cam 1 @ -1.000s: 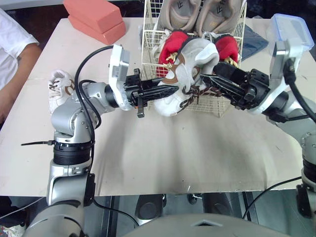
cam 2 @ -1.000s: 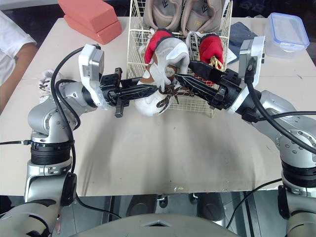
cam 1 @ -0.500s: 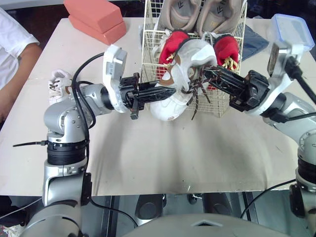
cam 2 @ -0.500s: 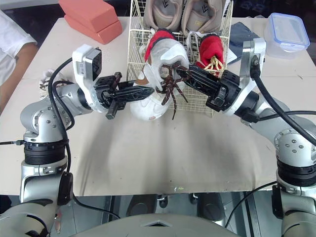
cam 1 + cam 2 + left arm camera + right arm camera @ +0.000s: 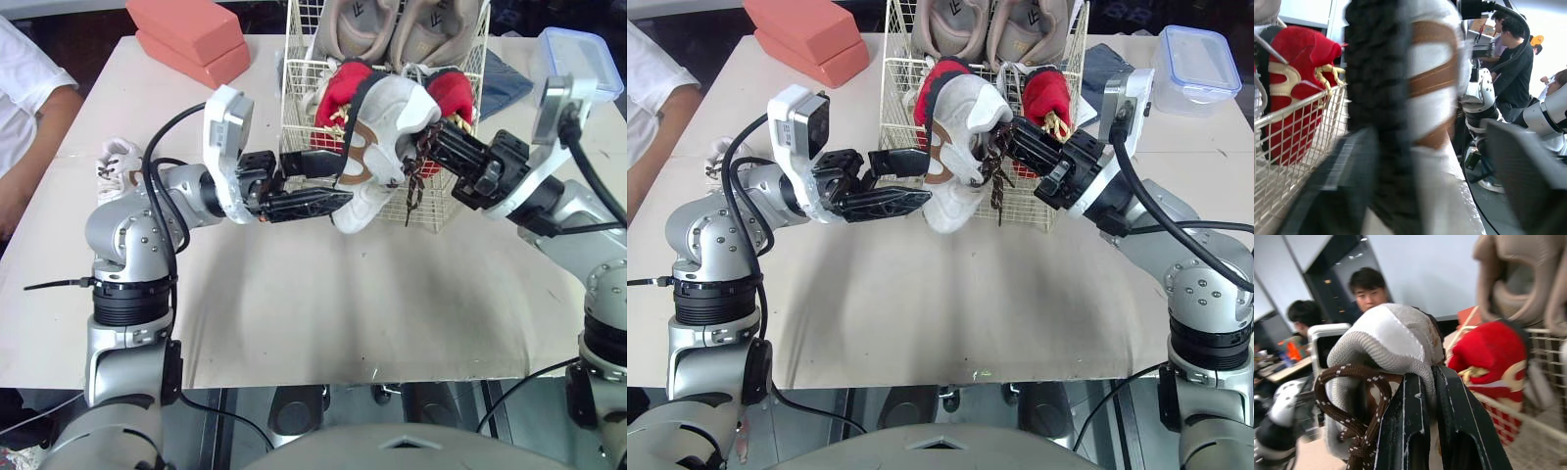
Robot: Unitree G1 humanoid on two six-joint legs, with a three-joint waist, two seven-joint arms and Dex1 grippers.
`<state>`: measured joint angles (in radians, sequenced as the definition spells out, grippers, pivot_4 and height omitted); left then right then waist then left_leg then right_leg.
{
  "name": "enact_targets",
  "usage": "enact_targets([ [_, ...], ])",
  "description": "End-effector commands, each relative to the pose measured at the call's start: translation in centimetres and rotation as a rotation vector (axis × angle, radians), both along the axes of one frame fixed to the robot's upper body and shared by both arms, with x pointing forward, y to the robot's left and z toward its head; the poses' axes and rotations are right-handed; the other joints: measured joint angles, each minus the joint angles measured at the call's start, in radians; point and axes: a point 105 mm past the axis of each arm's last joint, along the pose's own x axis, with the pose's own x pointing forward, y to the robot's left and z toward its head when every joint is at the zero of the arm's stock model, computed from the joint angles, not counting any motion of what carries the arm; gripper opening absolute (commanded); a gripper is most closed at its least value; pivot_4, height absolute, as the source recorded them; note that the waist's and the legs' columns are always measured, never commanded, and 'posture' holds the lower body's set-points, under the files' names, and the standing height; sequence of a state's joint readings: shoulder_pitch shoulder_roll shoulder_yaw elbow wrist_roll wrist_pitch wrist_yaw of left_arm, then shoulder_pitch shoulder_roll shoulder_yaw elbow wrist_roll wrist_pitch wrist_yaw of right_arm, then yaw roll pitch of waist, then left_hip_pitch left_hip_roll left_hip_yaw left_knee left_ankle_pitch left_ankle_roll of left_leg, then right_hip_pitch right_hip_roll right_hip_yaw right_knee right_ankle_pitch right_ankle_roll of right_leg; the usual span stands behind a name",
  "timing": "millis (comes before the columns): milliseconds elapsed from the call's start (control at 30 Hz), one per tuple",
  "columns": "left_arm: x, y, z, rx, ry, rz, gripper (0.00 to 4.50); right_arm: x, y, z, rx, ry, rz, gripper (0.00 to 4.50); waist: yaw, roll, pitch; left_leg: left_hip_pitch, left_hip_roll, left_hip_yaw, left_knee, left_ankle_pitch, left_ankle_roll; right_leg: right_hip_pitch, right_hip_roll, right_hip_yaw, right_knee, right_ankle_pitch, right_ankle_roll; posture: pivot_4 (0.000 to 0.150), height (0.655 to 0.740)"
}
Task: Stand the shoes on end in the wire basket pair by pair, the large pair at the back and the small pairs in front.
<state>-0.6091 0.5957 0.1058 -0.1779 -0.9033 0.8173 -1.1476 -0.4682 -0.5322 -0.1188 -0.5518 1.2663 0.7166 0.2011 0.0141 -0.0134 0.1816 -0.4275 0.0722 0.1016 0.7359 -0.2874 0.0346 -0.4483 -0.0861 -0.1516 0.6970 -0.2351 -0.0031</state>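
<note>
A white shoe with brown trim (image 5: pixel 377 137) hangs tilted, toe down, against the front of the wire basket (image 5: pixel 294 93). My right gripper (image 5: pixel 429 139) is shut on its collar by the brown laces (image 5: pixel 1359 396). My left gripper (image 5: pixel 343 179) stands open, its fingers (image 5: pixel 1528 171) on either side of the shoe's black sole (image 5: pixel 1376 93). In the basket, two large beige shoes (image 5: pixel 377 24) stand on end at the back, with two red shoes (image 5: pixel 345 88) in front of them. Another white shoe (image 5: pixel 118 168) lies on the table behind my left arm.
Two salmon blocks (image 5: pixel 186 39) lie at the back left of the table (image 5: pixel 323 304). A clear lidded box (image 5: pixel 580 54) and a dark cloth (image 5: pixel 505 83) sit at the back right. A person's arm (image 5: pixel 29 108) rests at the left edge.
My left gripper has opened and let go of the white shoe. My right gripper has shut on its collar and holds it at the basket.
</note>
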Motion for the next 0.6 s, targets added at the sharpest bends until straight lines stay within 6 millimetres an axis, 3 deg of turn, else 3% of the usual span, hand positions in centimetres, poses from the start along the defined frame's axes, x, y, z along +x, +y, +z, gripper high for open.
enact_targets([
  [33, -0.5, 0.1, 0.7, 0.021, -0.081, -0.005, 4.21, -0.8, -0.5, 2.5, 0.033, -0.113, -0.052, 0.00, 0.000, 0.000, 0.000, 0.000, 0.000, 0.000, 0.000, 0.000, 0.000, 0.000, 0.000, 0.000, 0.000, 0.000, 0.000, 0.150, 0.6860],
  [367, -0.9, 1.5, 3.4, 0.076, -0.255, 0.087, 4.21, -0.3, -3.4, 6.7, 0.121, -0.284, -0.374, 0.00, 0.000, 0.000, 0.000, -0.001, 0.000, 0.000, 0.000, 0.000, 0.000, -0.001, 0.000, 0.000, 0.000, 0.000, 0.000, 0.150, 0.6860],
  [600, -1.0, 1.6, 4.1, 0.145, -0.280, 0.155, 4.21, -1.3, -3.8, 7.4, 0.142, -0.344, -0.492, 0.00, 0.000, 0.000, 0.000, -0.001, 0.000, 0.000, -0.001, 0.000, 0.000, -0.002, 0.000, 0.000, -0.001, 0.000, 0.000, 0.150, 0.6860],
])
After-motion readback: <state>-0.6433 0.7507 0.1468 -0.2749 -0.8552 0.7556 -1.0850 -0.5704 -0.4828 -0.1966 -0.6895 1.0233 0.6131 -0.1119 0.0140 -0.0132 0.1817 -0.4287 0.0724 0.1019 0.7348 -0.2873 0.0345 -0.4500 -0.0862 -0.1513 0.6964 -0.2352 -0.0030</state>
